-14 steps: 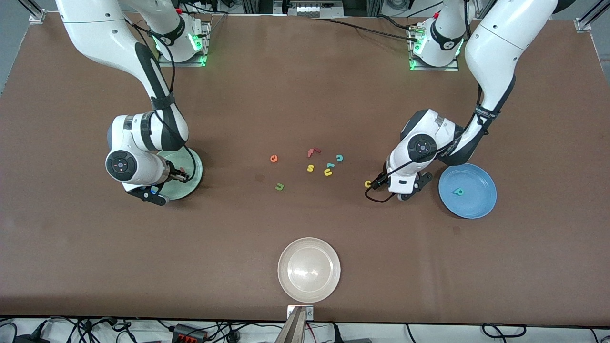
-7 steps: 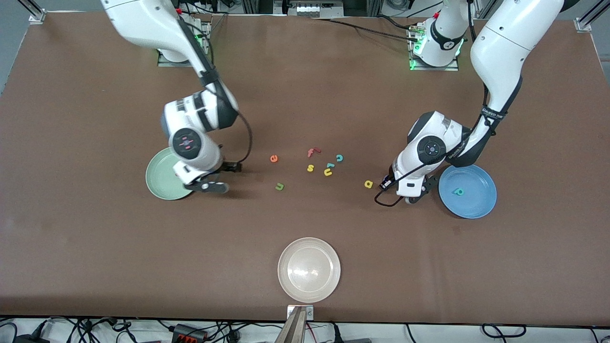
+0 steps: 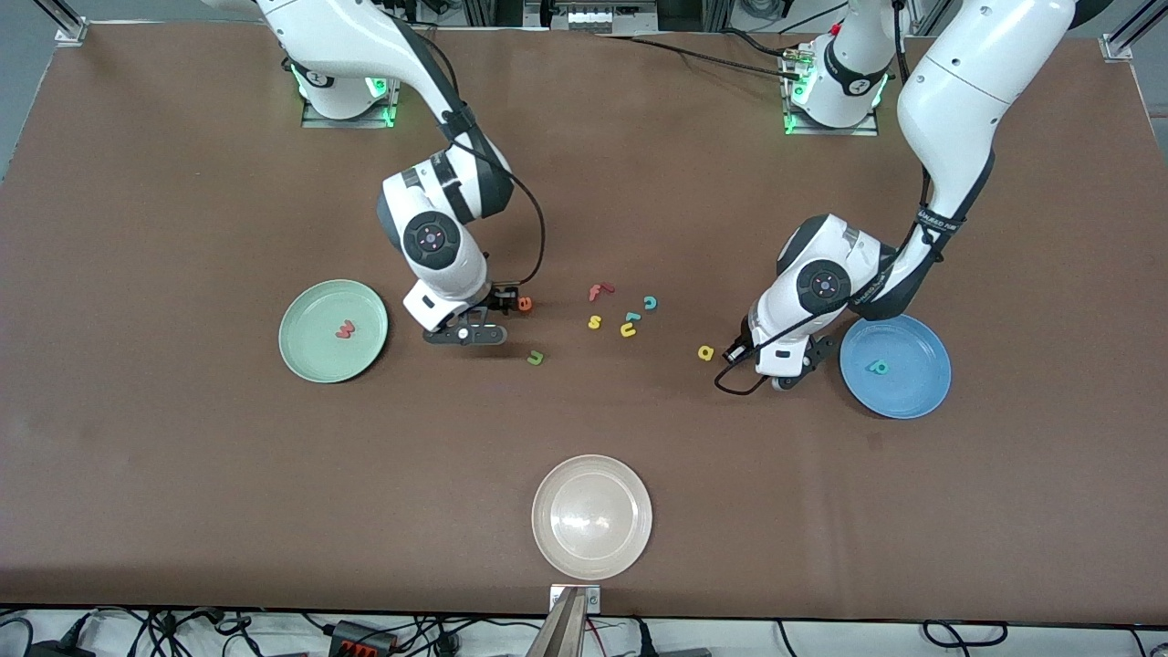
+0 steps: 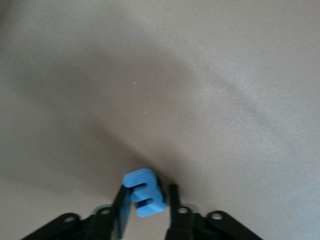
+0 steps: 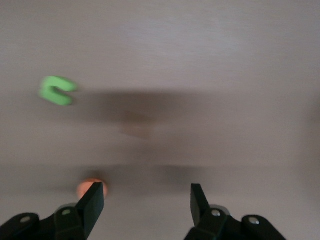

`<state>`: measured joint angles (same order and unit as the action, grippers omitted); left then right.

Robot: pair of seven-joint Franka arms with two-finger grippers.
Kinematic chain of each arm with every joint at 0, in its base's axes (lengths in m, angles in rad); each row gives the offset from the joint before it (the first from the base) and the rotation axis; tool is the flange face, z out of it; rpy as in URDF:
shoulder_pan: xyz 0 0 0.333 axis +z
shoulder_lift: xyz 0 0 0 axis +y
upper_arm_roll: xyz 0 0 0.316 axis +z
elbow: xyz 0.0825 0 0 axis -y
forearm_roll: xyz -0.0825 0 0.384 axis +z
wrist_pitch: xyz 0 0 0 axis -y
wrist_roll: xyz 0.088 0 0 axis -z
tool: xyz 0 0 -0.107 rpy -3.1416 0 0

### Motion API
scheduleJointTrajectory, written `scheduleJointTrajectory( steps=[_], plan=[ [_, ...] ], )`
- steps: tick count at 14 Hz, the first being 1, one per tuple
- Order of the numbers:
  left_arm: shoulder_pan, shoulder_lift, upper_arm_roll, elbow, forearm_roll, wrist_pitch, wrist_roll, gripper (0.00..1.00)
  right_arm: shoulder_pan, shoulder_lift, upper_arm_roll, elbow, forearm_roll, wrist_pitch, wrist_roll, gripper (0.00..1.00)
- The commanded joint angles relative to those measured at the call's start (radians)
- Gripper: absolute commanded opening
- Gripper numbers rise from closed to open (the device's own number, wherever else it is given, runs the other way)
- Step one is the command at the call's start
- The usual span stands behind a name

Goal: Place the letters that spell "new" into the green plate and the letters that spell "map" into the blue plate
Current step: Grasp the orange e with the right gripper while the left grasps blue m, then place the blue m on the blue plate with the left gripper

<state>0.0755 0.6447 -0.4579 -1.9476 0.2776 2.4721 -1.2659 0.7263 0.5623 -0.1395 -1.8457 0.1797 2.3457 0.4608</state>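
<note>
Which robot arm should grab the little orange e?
The right arm. Its right gripper hangs open just beside the small orange foam letter "e". The left gripper is shut on the small blue foam letter "m", down by the round sky-blue plate.

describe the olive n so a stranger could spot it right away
Start at the green plate toward the right arm's end, then go along the table toward the cluster of letters. The n lies alone before that cluster, nearer the front camera than the orange e. It is the only olive-green letter.
</note>
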Motion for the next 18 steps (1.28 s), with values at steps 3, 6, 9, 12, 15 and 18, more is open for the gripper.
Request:
scheduleJointTrajectory(
  steps=[3,6,9,12,15,18],
  plan=[
    [0.006,-0.008,0.005,-0.005,0.006,-0.008,0.043,0.03,0.053,0.060,-0.002,-0.001,0.029,0.093,-0.008,0.78],
    [0.032,-0.052,0.016,0.021,0.006,-0.094,0.199,0.03,0.074,0.076,-0.002,-0.001,0.032,0.109,-0.005,0.77],
    [0.085,-0.094,0.015,0.084,0.006,-0.267,0.411,0.03,0.076,0.076,-0.002,-0.001,0.032,0.109,-0.005,0.75],
    [0.145,-0.112,0.033,0.111,0.098,-0.360,0.644,0.03,0.084,0.077,-0.002,-0.003,0.032,0.104,-0.005,0.70],
    [0.222,-0.097,0.033,0.111,0.140,-0.348,0.860,0.04,0.093,0.087,-0.002,-0.001,0.032,0.107,-0.005,0.60],
    [0.256,-0.080,0.035,0.108,0.140,-0.348,0.924,0.22,0.104,0.088,-0.002,-0.003,0.032,0.107,-0.004,0.50]
  ],
)
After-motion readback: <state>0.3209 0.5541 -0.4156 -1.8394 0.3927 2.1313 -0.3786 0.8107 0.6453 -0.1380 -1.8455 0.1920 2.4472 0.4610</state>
